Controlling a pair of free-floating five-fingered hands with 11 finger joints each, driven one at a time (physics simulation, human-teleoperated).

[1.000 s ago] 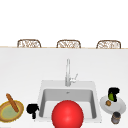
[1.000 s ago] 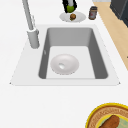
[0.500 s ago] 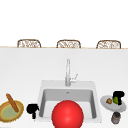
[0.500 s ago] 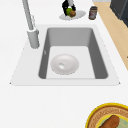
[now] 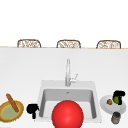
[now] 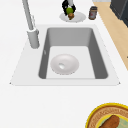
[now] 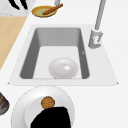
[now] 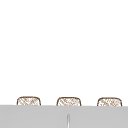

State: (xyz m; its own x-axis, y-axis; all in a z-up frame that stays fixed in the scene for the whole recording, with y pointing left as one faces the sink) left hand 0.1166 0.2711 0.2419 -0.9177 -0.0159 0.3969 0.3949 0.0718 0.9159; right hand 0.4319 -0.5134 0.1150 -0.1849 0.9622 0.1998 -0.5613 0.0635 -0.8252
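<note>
Right hand [image 5: 119,96] closed on the green fruit [image 5: 116,99] over the white plate [image 5: 107,106].

The fingers curl round the fruit, which sits at the plate's far right edge, just beside a small brown thing [image 5: 109,101]; whether it is lifted clear of the plate is hard to tell. The sink [image 5: 67,86] holds a pale bowl [image 6: 64,64]. Left hand [image 5: 32,109] hangs with fingers curled, holding nothing, left of the sink beside a yellow bowl [image 5: 5,114]. A jar [image 5: 116,117] stands near the plate. A red ball [image 5: 67,114] hides the sink's near part.
</note>
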